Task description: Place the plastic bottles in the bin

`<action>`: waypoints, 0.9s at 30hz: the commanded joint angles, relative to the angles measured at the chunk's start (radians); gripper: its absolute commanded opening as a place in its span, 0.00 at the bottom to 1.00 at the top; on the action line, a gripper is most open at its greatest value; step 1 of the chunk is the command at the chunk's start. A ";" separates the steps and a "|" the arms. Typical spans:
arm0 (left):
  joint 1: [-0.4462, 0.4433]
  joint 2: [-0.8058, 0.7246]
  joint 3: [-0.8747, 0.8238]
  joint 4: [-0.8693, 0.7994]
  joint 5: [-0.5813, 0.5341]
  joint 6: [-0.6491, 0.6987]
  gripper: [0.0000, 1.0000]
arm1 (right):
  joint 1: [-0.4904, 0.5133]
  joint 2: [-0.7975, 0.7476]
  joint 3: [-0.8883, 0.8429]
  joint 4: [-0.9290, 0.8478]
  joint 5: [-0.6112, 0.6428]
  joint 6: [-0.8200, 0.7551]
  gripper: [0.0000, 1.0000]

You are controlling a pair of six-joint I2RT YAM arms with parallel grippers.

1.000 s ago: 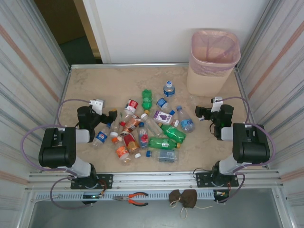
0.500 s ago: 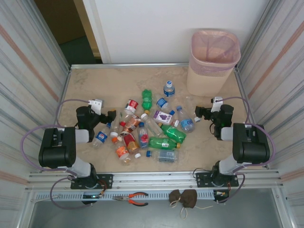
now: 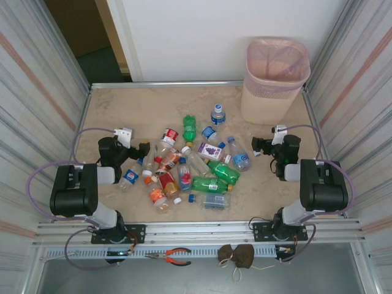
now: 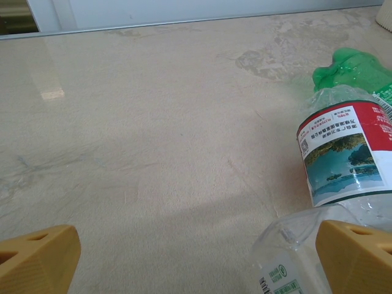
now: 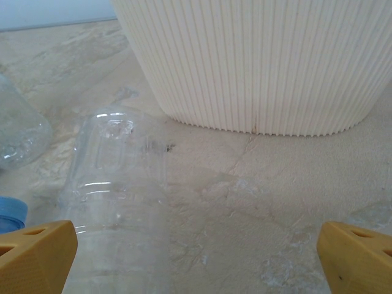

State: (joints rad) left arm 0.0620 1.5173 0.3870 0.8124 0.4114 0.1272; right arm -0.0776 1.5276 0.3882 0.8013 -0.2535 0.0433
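Note:
Several plastic bottles (image 3: 190, 165), clear, green and orange, lie in a loose pile at the middle of the table. The pale-pink bin (image 3: 275, 79) stands upright at the far right corner. My left gripper (image 3: 144, 149) sits open at the pile's left edge. In its wrist view the left gripper (image 4: 196, 269) spans bare table, with a clear bottle (image 4: 294, 251) by its right finger and a red-labelled bottle (image 4: 346, 153) and a green one (image 4: 355, 70) beyond. My right gripper (image 3: 257, 147) is open to the right of the pile. The right gripper (image 5: 196, 263) faces the bin's ribbed wall (image 5: 257, 61), a clear bottle (image 5: 116, 196) by its left finger.
Striped curtains close in both sides of the table. Bare tabletop (image 3: 135, 107) stretches across the far left. Orange-handled pliers (image 3: 171, 256) and a brown pouch (image 3: 237, 256) lie on the rail in front of the arm bases.

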 commanded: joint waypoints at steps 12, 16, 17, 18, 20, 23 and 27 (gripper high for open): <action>-0.021 -0.212 0.067 -0.271 -0.222 -0.038 0.99 | 0.078 -0.193 0.149 -0.474 0.122 -0.033 0.99; -0.056 -0.270 0.137 -0.472 -0.403 -0.059 0.99 | 0.137 -0.212 0.260 -0.720 0.164 -0.039 0.99; -0.062 -0.282 0.151 -0.509 -0.427 -0.068 0.99 | 0.146 -0.207 0.287 -0.759 0.167 -0.027 1.00; -0.068 -0.294 0.161 -0.536 -0.443 -0.076 0.99 | 0.150 -0.204 0.306 -0.786 0.166 -0.011 1.00; -0.083 -0.319 0.187 -0.601 -0.469 -0.105 0.99 | 0.152 -0.191 0.351 -0.852 0.153 0.030 0.99; -0.084 -0.347 0.243 -0.692 -0.476 -0.174 0.99 | 0.157 -0.139 0.438 -0.964 0.141 0.066 0.96; -0.071 -0.357 0.371 -0.867 -0.438 -0.234 0.99 | 0.173 -0.066 0.516 -1.042 0.155 0.079 0.94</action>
State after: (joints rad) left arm -0.0189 1.1900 0.6651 0.1051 -0.0208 -0.0315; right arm 0.0788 1.4139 0.8562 -0.0952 -0.1158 0.0853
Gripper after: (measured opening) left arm 0.987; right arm 0.939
